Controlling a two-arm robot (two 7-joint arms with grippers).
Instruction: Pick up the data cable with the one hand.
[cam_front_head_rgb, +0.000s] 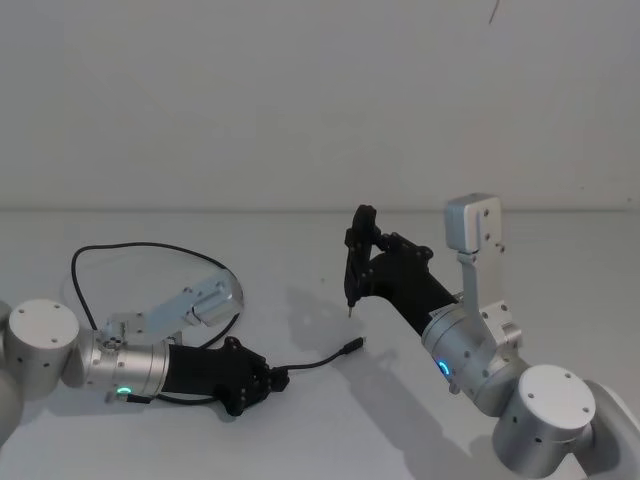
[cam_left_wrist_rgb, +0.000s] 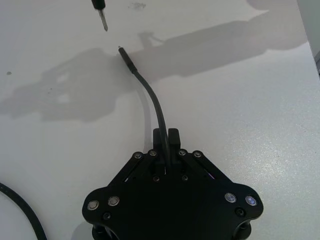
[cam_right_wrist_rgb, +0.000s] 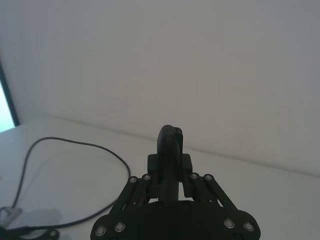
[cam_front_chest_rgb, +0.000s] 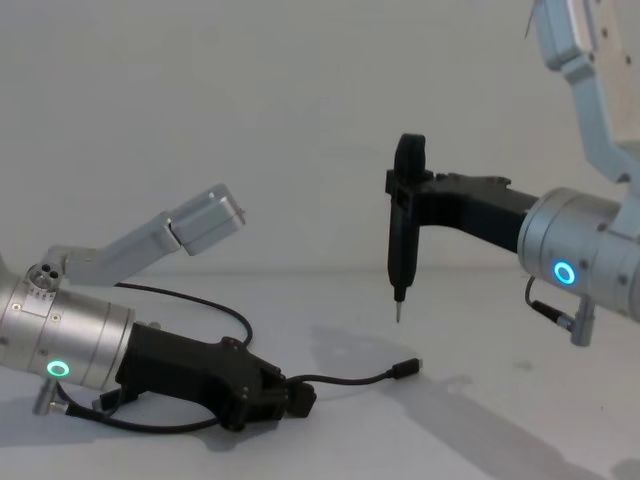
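Observation:
The data cable (cam_front_head_rgb: 150, 247) is a long thin black cord looping over the white table behind my left arm. My left gripper (cam_front_head_rgb: 277, 380), on the green-ringed wrist, lies low over the table, shut on the cable (cam_left_wrist_rgb: 155, 100) a short way from its small black plug (cam_front_chest_rgb: 408, 368). The free end arches forward from the fingers (cam_left_wrist_rgb: 172, 136), and the plug sits on or just above the table. My right gripper (cam_front_head_rgb: 360, 235), on the blue-ringed wrist, hangs above the table, shut on a short black screwdriver (cam_front_chest_rgb: 400, 250) held upright with its silver tip pointing down.
The white table (cam_front_head_rgb: 300, 440) meets a plain pale wall at the back. Silver camera brackets stick up from the left wrist (cam_front_head_rgb: 200, 300) and the right wrist (cam_front_head_rgb: 475, 240). The screwdriver's tip (cam_left_wrist_rgb: 104, 21) hovers just beyond the cable's plug.

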